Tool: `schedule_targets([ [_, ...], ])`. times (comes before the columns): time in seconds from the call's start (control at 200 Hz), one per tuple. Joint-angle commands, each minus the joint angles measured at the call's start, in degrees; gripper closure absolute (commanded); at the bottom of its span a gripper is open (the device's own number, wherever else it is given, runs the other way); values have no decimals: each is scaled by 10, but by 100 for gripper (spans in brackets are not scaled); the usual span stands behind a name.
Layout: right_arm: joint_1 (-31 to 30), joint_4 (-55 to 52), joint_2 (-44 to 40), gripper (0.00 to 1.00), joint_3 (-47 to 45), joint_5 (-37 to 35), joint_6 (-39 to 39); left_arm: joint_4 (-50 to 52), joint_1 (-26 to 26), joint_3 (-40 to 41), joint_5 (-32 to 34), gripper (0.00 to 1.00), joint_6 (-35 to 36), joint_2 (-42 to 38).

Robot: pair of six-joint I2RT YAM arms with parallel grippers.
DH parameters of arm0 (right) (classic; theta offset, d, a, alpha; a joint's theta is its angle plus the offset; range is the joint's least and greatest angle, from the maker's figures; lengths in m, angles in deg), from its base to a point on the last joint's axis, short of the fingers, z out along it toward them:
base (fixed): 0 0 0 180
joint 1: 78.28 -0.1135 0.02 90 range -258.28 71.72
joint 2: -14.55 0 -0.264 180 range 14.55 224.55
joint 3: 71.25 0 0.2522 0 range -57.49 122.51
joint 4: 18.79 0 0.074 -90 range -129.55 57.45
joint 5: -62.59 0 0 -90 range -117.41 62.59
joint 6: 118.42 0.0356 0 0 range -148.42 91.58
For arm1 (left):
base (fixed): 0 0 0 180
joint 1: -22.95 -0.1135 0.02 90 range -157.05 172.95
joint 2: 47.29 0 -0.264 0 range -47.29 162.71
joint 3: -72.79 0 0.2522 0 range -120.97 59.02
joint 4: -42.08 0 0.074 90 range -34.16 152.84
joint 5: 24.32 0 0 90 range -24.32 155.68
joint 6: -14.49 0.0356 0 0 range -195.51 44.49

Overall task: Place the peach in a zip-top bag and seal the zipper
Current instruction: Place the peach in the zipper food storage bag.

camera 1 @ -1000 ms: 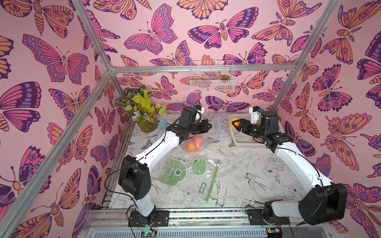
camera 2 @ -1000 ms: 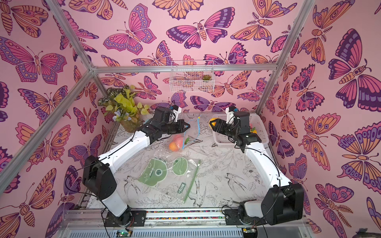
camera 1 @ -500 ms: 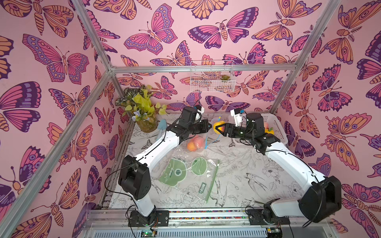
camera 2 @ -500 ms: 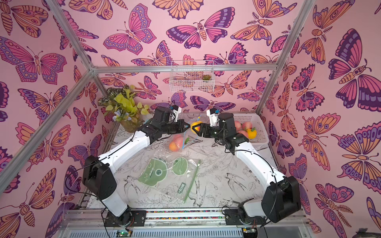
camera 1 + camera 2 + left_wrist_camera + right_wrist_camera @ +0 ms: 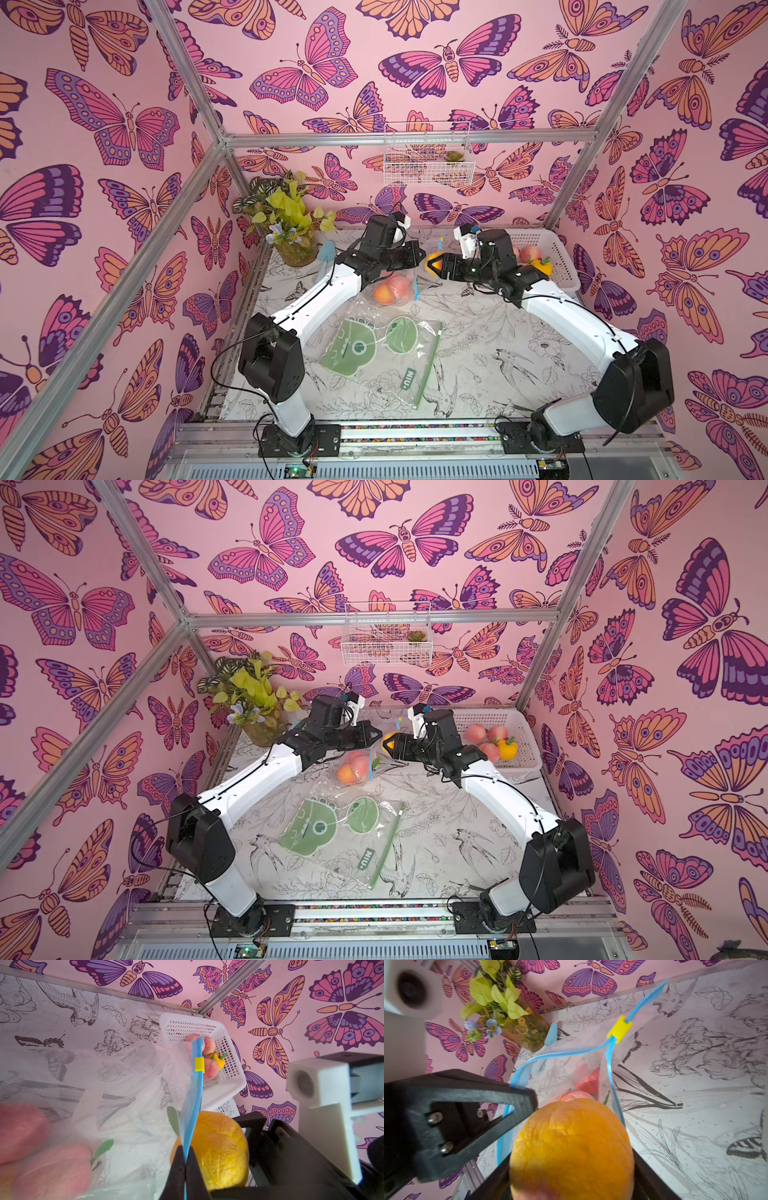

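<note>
Only readable writing in here is "NIU+", white letters on a small green label point(image 5: 409, 379) on the flat clear plastic bag with green cartoon prints point(image 5: 386, 353). That one lies on the bird-sketch table cover point(image 5: 478, 332), lower centre in both top views. No other brand or text that I can make out.

The left gripper point(image 5: 184, 1157) is clenched tight on the blue zipper strip point(image 5: 192, 1101) of the clear zip-top bag point(image 5: 409, 291), holding one side of the mouth up. The little yellow slider point(image 5: 619, 1029) sits further along the strip, so the mouth gapes open. A couple of pinkish peaches point(image 5: 390, 286) are inside, with a green leaf.

The right gripper point(image 5: 435, 263) is grasping a round yellow-orange peach point(image 5: 571, 1147), fingers on either side of it. The peach sits just right of centre in the top views, right at the bag's mouth and just beside the blue strip, off the table.

The white perforated plastic basket point(image 5: 540, 239) at right-centre holds more fruit. A leafy plant in a glass vase point(image 5: 286, 216) stands left of centre at the back.
</note>
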State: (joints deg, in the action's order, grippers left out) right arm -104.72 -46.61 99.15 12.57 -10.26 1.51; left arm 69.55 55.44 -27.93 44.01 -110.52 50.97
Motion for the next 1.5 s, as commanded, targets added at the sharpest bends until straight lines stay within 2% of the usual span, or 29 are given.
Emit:
schedule_targets([
  [0.0, -9, -59, 8, 28, 28, -79, -12, -1, 5, -6, -16, 100, 2, -14],
  [0.21, -12, -67, 19, 25, 43, -97, 3, -1, 10, -11, -28, 100, 9, -8],
  [0.856, -12, -21, 27, 11, 42, -7, 10, -1, 12, -13, -29, 100, 8, -2],
  [1.217, -12, 46, 3, 12, 21, 44, 24, 3, 12, -12, -8, 100, 7, 3],
  [1.387, -12, 56, -15, 14, 10, 23, 30, 19, 11, -18, 12, 100, 12, 5],
  [1.492, -12, 52, -14, 16, 10, 8, 34, 24, 10, -26, -1, 100, 11, 10],
])
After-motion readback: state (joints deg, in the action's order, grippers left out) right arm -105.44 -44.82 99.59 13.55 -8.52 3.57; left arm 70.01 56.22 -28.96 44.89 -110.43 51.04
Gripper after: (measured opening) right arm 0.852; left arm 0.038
